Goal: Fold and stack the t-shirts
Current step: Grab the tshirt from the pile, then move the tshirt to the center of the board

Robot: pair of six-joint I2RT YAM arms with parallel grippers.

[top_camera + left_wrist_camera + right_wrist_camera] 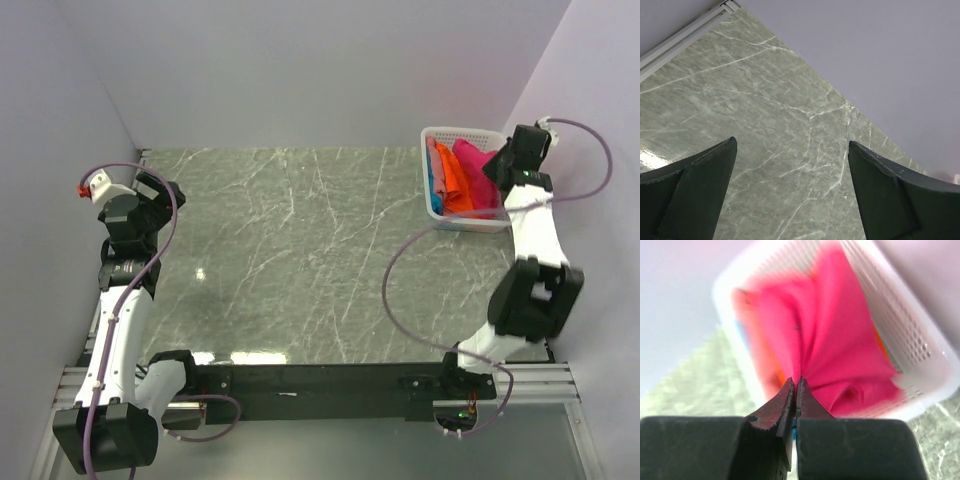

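Observation:
Four t-shirts are bunched in a white lattice basket [462, 133] at the far right of the table. The crimson-pink one [472, 160] lies on top at the right, the orange one [452, 176] in the middle, the blue-teal and dusty pink ones at the left. My right gripper [497, 170] is above the basket. In the right wrist view its jaws [796, 382] are shut on a pinched ridge of the crimson-pink shirt [835, 340], and the cloth fans out from the tips. My left gripper [792, 145] stands open over bare marble at the far left, holding nothing.
The green marble table [300, 250] is walled by pale panels at the back and on both sides. The basket's wall [910, 335] stands below my right fingers. A metal rail [685, 35] runs along the table's left edge.

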